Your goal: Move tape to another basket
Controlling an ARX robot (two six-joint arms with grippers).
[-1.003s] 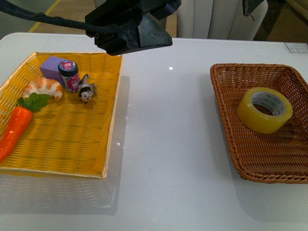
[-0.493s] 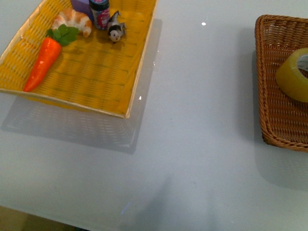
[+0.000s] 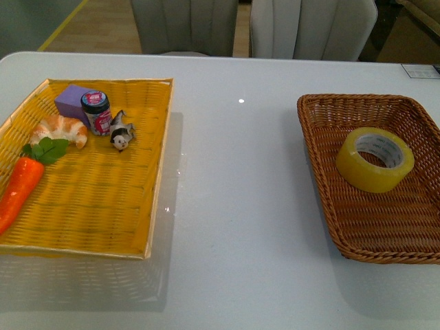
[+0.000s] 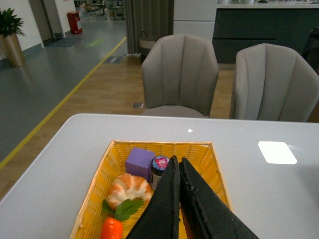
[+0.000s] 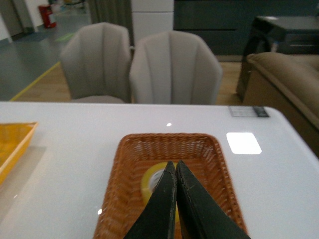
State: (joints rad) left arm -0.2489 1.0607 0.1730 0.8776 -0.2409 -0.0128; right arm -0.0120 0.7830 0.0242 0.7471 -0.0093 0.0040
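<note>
The yellowish tape roll (image 3: 375,159) with a white core lies in the brown wicker basket (image 3: 323,185) at the right of the white table. In the right wrist view my right gripper (image 5: 175,163) is shut and empty, held above that basket (image 5: 119,199), and its fingers hide most of the tape (image 5: 149,180). In the left wrist view my left gripper (image 4: 177,159) is shut and empty above the yellow flat basket (image 4: 97,186). Neither gripper shows in the front view.
The yellow flat basket (image 3: 155,199) at the left holds a carrot (image 3: 20,189), a croissant (image 3: 60,128), a purple block (image 3: 72,100), a small jar (image 3: 96,111) and a small black-and-white figure (image 3: 122,130). Two grey chairs (image 3: 313,27) stand behind the table.
The front view swung down toward the table's near edge and came back up to its former framing. The dark arm that showed at the top a second ago is out of view.
</note>
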